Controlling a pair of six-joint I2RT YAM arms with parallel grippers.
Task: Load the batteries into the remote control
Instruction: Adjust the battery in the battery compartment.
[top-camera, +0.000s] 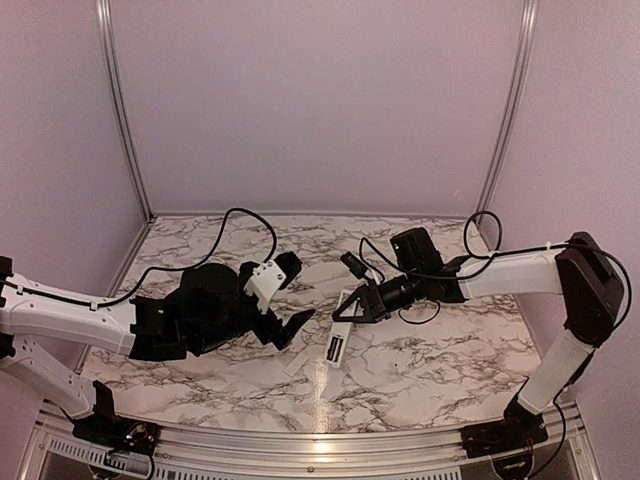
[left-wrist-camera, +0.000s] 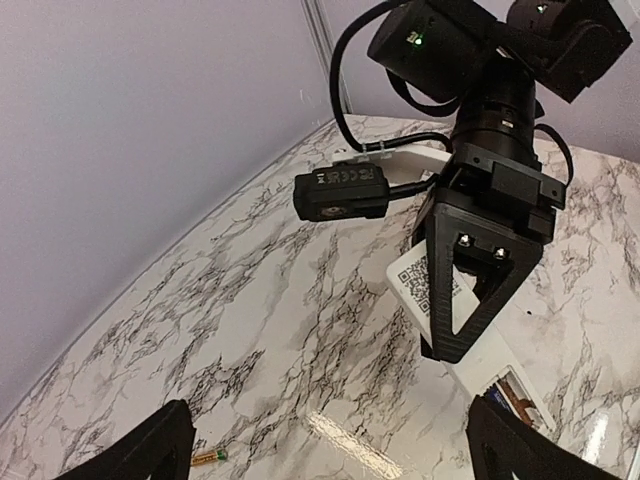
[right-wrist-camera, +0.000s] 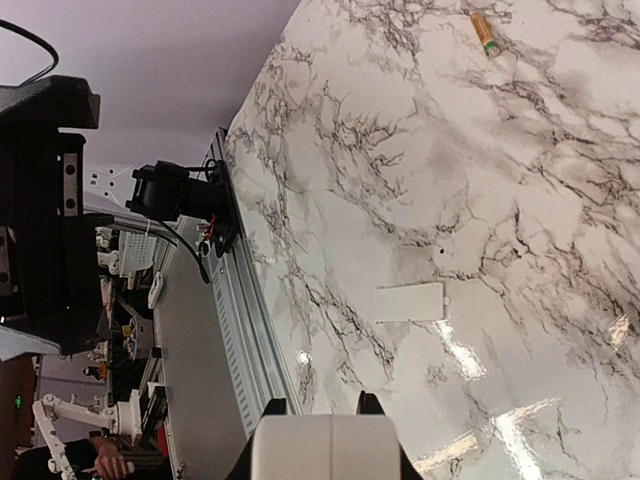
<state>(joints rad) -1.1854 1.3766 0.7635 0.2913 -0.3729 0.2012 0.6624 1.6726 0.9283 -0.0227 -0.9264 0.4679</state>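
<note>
My right jaws clamped on remote control (top-camera: 337, 346), held tilted over mid-counter (top-camera: 430, 365). Lower end close to marble, contact unclear. Label side and open recess faced my left jaws, which stood wide apart just beside remote, not touching it. Cover plate (right-wrist-camera: 410, 302) lay flat near front rail (right-wrist-camera: 245, 330). One battery (right-wrist-camera: 484, 33) lay alone, well apart from plate — bare marble all round it. Back wall stood well apart from both arms.
</note>
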